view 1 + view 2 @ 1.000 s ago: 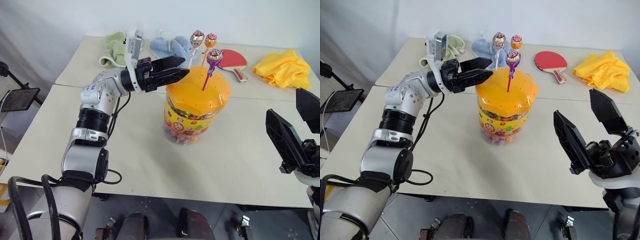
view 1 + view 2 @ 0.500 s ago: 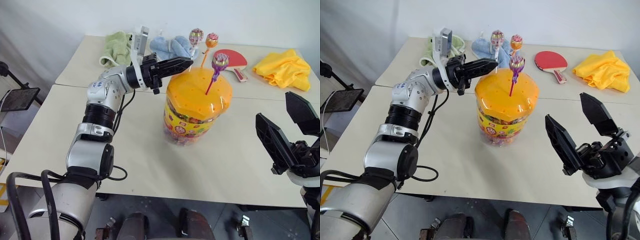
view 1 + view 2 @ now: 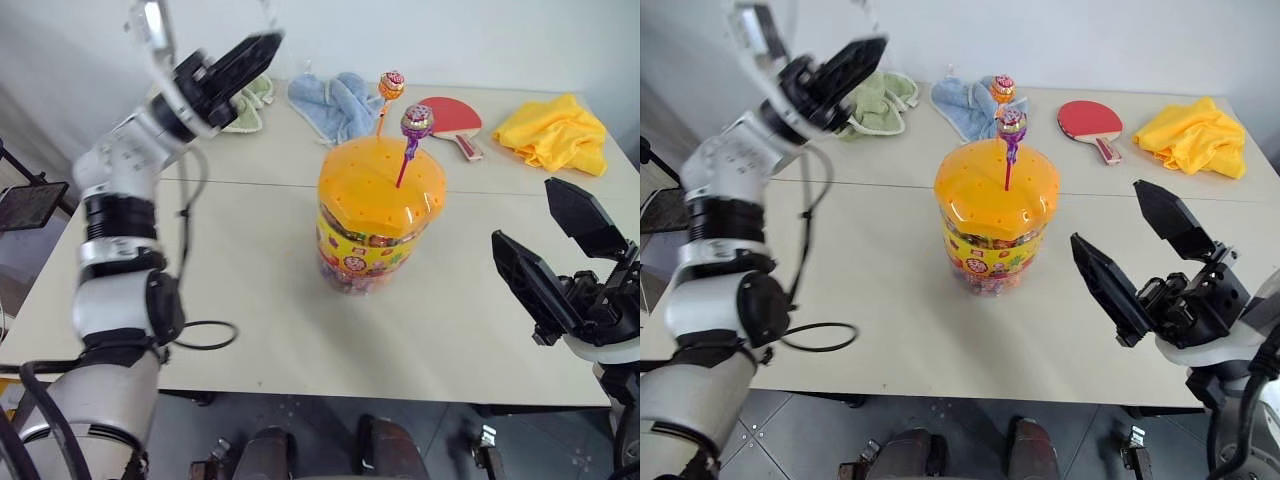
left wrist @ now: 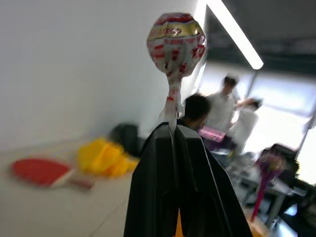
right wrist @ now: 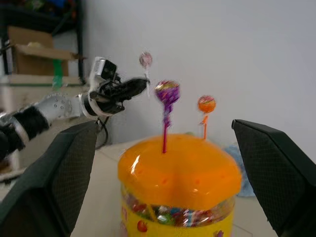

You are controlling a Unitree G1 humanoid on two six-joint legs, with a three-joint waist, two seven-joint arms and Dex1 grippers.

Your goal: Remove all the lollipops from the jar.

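The left gripper is clenched on the stick of one lollipop, its head above the fingertips. The jar stands between the grippers, two lollipops upright in its lid. The right gripper is released, fingers spread wide toward the jar

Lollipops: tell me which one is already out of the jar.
The red-and-gold lollipop, clamped by its stick in the left gripper; the purple and orange ones stand in the lid.
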